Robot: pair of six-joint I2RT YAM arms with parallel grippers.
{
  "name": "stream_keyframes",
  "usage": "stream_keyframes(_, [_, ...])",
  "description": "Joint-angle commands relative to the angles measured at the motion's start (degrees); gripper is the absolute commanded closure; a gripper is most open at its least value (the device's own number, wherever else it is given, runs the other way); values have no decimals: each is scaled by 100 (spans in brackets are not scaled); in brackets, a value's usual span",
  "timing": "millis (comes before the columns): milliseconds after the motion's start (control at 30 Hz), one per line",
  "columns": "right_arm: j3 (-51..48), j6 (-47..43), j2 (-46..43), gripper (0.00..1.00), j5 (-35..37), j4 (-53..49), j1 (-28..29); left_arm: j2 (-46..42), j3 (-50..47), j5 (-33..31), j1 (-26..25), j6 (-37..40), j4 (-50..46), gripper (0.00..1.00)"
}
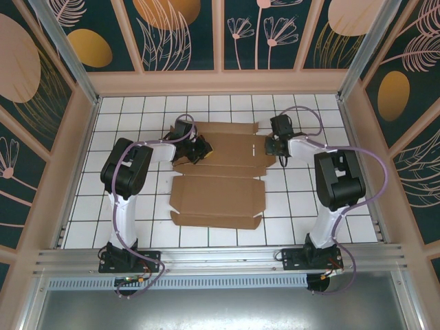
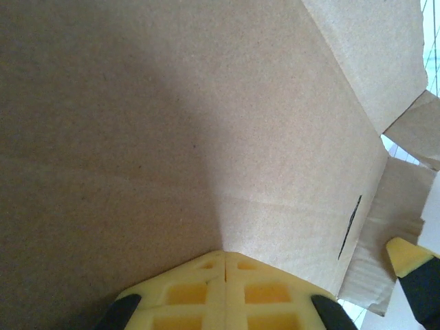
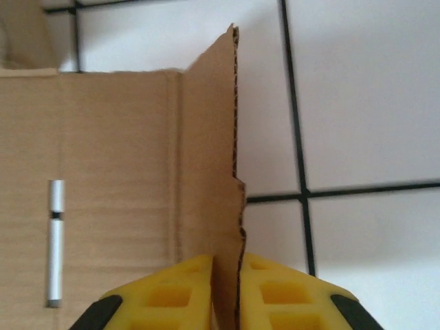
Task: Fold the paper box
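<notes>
The paper box (image 1: 218,180) lay mostly flat at the centre of the top view on the white tiled table (image 1: 289,206). The left gripper (image 1: 201,150) sat at the box's upper left edge. In its wrist view, the yellow fingers (image 2: 185,292) were pressed together over a flat panel of cardboard. The right gripper (image 1: 273,147), at the upper right edge, was clamped on an upright side flap (image 3: 213,137), with its pads (image 3: 275,289) touching both faces.

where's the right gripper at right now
In the top view the right gripper is at the far right side of the paper box, shut on its upturned side flap.
</notes>
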Motion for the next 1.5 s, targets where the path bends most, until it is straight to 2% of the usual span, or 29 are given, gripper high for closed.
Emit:
stream_keyframes(0, [459, -284, 450, 88, 1019, -504, 463, 281, -72, -308, 43, 113, -401, 100])
stream_keyframes(133, [755, -409, 695, 89, 1871, -789, 740, 250, -54, -307, 46, 118, -410, 100])
stream_keyframes(167, [744, -379, 634, 83, 1912, -790, 727, 235, -48, -312, 44, 121, -427, 100])
stream_keyframes(300, [413, -235, -137, 50, 1779, -523, 607, 154, -34, -307, 43, 122, -429, 100])
stream_keyframes(367, [181, -115, -636, 44, 1511, -394, 512, 9, -45, -247, 44, 99, -342, 100])
stream_keyframes(467, [-396, 169, -1505, 36, 707, -16, 351, -326, 108, -71, 44, 70, -339, 100])
stream_keyframes(567, [-946, 575, -2091, 35, -502, 232, 113, -714, 328, -153, 48, 239, -668, 95])
stream_keyframes(633, [-1254, 686, -2341, 35, -897, 320, 108, -997, 270, -178, 44, 305, -785, 90])
stream_keyframes(800, [-2124, 1068, -2667, 36, -2019, 786, 126, -1645, -691, -98, 20, 338, -692, 88])
stream_keyframes(1033, [-2704, 1266, -2396, 34, -2295, 1316, 273, -1749, -1813, -285, -106, 285, -407, 95])
stream_keyframes(1267, [-2619, 1259, -1784, 38, -2294, 1545, 281, -1546, -1883, -578, -105, 155, -357, 99])
stream_keyframes(1467, [-2398, 1222, -1446, 43, -2410, 1582, 279, -1416, -1891, -580, -106, 127, -349, 100])
